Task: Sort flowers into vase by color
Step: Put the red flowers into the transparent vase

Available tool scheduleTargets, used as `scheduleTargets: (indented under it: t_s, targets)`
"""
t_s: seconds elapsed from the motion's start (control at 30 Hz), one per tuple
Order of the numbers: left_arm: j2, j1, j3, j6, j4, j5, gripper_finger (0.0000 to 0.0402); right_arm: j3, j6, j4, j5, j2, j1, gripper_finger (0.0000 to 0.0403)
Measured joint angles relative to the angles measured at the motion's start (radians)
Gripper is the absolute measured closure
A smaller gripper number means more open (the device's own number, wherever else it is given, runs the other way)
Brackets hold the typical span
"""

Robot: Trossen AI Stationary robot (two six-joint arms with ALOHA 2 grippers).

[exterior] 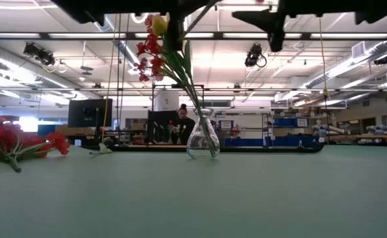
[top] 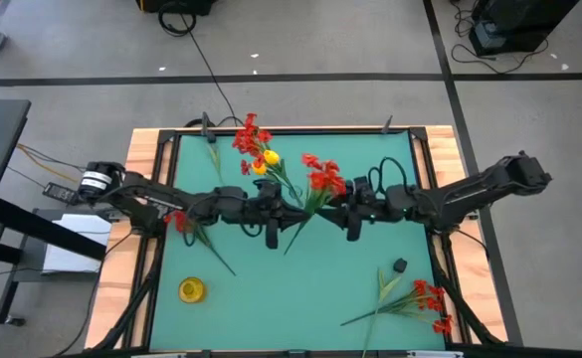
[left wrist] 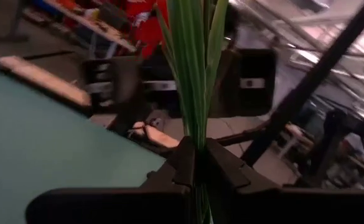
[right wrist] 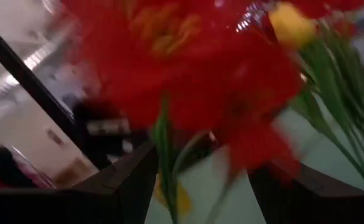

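Left hand (top: 272, 214), over the middle of the green tabletop (top: 300, 288), has its two dark fingers (left wrist: 185, 163) pressed together on the green stems of a red-blossomed sprig (top: 322, 181). That sprig slants across the gap between the two hands, blossoms up toward the far side, stem tail pointing toward the near side.

Right hand (top: 353, 217) sits just beside it, on the other side of the same sprig. Its fingers stand apart, with red blossoms and a stem loose between them and no grip seen.

Clear glass vase (exterior: 203, 137) stands upright near the tabletop's middle, toward the far edge. It holds a bunch of red sprigs with two yellow blossoms (top: 268, 159) among them; the exact stem count in the vase cannot be told.

Sprigs lying flat, counted from above:
- one red sprig (top: 185, 225) near the left edge, under the left arm
- one cluster of red sprigs (top: 422, 298) at the near right corner; number in it unclear
- one bare green stem (top: 213, 154) near the far left edge

Other items: one yellow round object (top: 191, 289) near the left front, one small dark object (top: 399, 266) toward the right.

Open green surface lies in the near middle, between the yellow round object and the right-hand cluster. Wooden border (top: 143, 157) rings the tabletop.
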Motion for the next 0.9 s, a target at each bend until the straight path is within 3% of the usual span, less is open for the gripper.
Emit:
scheduleTargets:
  t_s: [0.17, 0.33, 0.43, 0.57, 0.77, 0.9]
  targets:
    - [0.026, 0.035, 0.064, 0.028, -0.062, 0.055, 0.0376, 0.000, 0.009, 0.200, -0.128, 0.078, -0.052, 0.0154]
    - [0.028, 0.046, 0.075, 0.050, -0.088, 0.056, 0.0376, 0.000, 0.035, 0.239, -0.140, 0.107, -0.058, 0.0183]
    - [0.028, 0.045, 0.075, 0.049, -0.102, 0.056, 0.0376, 0.000, 0.039, 0.236, -0.137, 0.110, -0.058, 0.0243]
    - [0.027, 0.042, 0.076, 0.041, -0.137, 0.060, 0.0368, 0.000, -0.003, 0.230, -0.144, 0.104, -0.058, 0.0368]
    - [0.017, 0.041, 0.076, 0.014, -0.239, 0.058, 0.0283, 0.002, -0.087, 0.186, -0.117, 0.090, -0.075, 0.0388]
    - [-0.043, 0.030, 0.074, -0.070, -0.355, 0.051, 0.0226, 0.049, -0.145, 0.042, -0.109, 0.083, -0.085, 0.0389]
